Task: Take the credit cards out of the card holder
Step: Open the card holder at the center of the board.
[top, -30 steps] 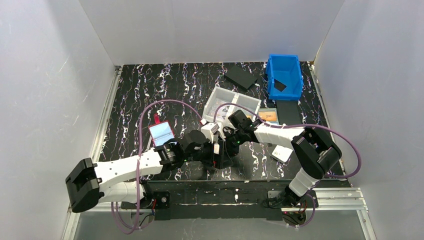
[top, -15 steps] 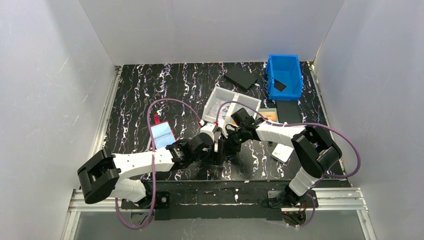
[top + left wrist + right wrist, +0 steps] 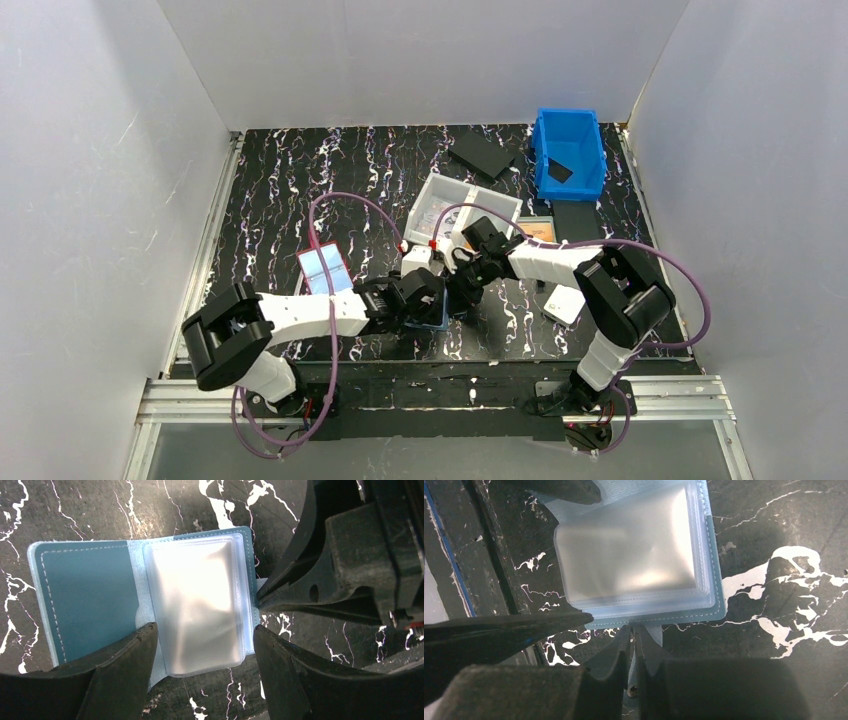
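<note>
Card holder (image 3: 85,595): lying open flat on table (image 3: 75,510)
Left gripper (image 3: 200,645): gaping, straddling clear pocket (image 3: 200,600), holding nothing
Right gripper (image 3: 633,637): pinching holder's tab (image 3: 647,630)
Risk: grabbing pocket, not credit cards; tab slipping

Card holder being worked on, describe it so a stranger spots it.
On the black marbled table, look front middle, where the left end effector meets the right end effector. The card holder lies open, teal inside with clear pockets, unlike the red-edged one leftward.

Black marbled table (image 3: 270,180); on it: open card holder (image 3: 150,605); blue bin (image 3: 568,113); clear tray (image 3: 440,181); red-edged holder (image 3: 323,270).
</note>
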You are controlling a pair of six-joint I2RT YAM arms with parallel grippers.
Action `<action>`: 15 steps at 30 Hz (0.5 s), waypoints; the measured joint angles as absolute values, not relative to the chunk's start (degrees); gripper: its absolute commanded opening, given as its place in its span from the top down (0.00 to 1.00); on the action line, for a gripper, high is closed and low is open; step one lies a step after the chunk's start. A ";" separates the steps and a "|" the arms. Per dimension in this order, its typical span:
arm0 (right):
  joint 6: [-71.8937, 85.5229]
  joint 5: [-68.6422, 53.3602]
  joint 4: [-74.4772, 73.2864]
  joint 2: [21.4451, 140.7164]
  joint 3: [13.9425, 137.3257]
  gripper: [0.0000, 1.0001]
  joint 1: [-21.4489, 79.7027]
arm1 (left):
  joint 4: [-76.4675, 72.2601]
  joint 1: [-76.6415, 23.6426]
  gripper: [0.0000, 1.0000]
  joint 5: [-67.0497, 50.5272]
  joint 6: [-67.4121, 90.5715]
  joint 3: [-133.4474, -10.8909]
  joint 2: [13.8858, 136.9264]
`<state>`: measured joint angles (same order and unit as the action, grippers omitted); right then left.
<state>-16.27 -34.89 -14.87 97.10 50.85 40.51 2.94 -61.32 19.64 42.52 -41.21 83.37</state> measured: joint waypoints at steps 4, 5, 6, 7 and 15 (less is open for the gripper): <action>-14.15 -34.92 -14.72 97.32 50.87 0.83 40.16 | 3.57 -61.36 0.31 20.95 43.72 -42.94 85.65; -13.58 -34.94 -14.66 97.38 50.89 0.83 40.12 | 3.55 -61.36 0.31 21.15 44.01 -43.22 86.08; -13.34 -34.96 -14.63 97.45 50.89 0.83 40.07 | 3.53 -61.36 0.31 21.39 44.25 -43.38 86.41; -13.02 -34.94 -14.63 97.49 50.94 0.83 40.03 | 3.51 -61.36 0.31 21.63 44.51 -43.53 86.65; -11.79 -35.75 -14.46 98.00 51.22 0.86 39.62 | 1.26 -62.08 0.31 22.74 46.04 -42.33 87.48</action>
<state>-11.79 -35.75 -14.46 98.00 51.22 39.62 1.26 -62.08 22.74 46.04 -42.33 87.48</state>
